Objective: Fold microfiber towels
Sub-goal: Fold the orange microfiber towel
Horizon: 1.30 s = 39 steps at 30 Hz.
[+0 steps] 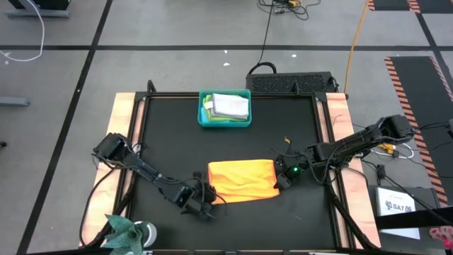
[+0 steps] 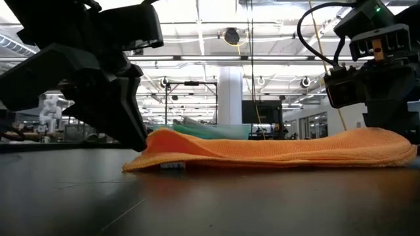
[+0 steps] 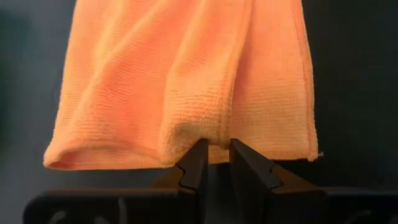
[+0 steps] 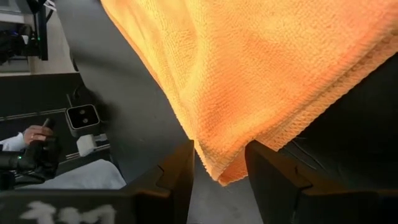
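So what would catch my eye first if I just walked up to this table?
The bright orange-yellow towel, folded over on the black table near its front middle. The left gripper is part open at its near-left edge, and the right gripper sits around its right end. Farther back stands a teal bin holding more folded cloths.

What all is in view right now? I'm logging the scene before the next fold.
orange towel: one, orange-yellow, folded flat mid-table between both pincers
bin: one, teal, far side of the table
folded towels: a stack, grey on top, green edge showing, inside the bin
table: one, black top, wooden side rails
person's hand: one, off the table, right wrist view
left pincer: part open at the towel's near-left edge
right pincer: jaws apart around the towel's right edge
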Each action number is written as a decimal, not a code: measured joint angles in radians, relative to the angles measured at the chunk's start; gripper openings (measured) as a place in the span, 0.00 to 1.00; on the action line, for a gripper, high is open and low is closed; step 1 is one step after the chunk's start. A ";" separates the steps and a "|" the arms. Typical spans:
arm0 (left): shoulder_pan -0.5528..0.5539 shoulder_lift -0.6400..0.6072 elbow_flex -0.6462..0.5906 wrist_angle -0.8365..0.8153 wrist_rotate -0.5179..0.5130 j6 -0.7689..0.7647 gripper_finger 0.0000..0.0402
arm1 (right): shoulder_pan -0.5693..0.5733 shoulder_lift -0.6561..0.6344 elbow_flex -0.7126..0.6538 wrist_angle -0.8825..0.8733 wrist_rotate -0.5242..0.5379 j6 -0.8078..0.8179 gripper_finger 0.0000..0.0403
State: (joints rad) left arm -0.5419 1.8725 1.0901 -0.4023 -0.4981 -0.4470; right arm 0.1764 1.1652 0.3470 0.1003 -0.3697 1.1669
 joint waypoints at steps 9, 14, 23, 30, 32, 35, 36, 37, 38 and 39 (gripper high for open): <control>0.021 0.000 0.000 0.011 -0.019 -0.066 0.17 | 0.000 0.000 0.000 0.000 0.001 0.000 0.33; 0.025 0.000 0.004 0.003 -0.019 -0.100 0.09 | 0.000 0.000 0.000 0.000 0.001 0.000 0.33; 0.025 -0.001 0.116 -0.049 -0.033 -0.094 0.01 | 0.000 0.000 0.000 0.000 0.001 -0.001 0.33; 0.014 -0.002 0.140 -0.080 0.043 -0.165 0.00 | 0.000 0.000 0.000 0.000 0.001 -0.003 0.33; -0.003 -0.002 0.140 -0.085 0.072 -0.180 0.00 | 0.000 0.000 0.000 0.000 0.001 -0.004 0.33; -0.030 -0.002 0.140 -0.085 0.110 -0.205 0.00 | 0.000 0.000 0.000 0.000 0.000 -0.010 0.33; -0.038 -0.002 0.140 -0.085 0.114 -0.218 0.00 | 0.000 0.000 0.000 0.000 0.001 -0.012 0.33; -0.046 -0.002 0.140 -0.085 0.118 -0.225 0.00 | 0.000 0.000 0.000 0.000 0.000 -0.013 0.33; -0.052 -0.002 0.140 -0.085 0.121 -0.232 0.00 | 0.000 0.000 0.000 0.000 0.000 -0.018 0.33; -0.057 -0.002 0.140 -0.085 0.122 -0.242 0.00 | 0.000 0.000 0.000 0.000 0.000 -0.021 0.33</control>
State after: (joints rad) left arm -0.5987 1.8709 1.2304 -0.4873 -0.3760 -0.6894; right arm 0.1764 1.1652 0.3473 0.1005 -0.3695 1.1458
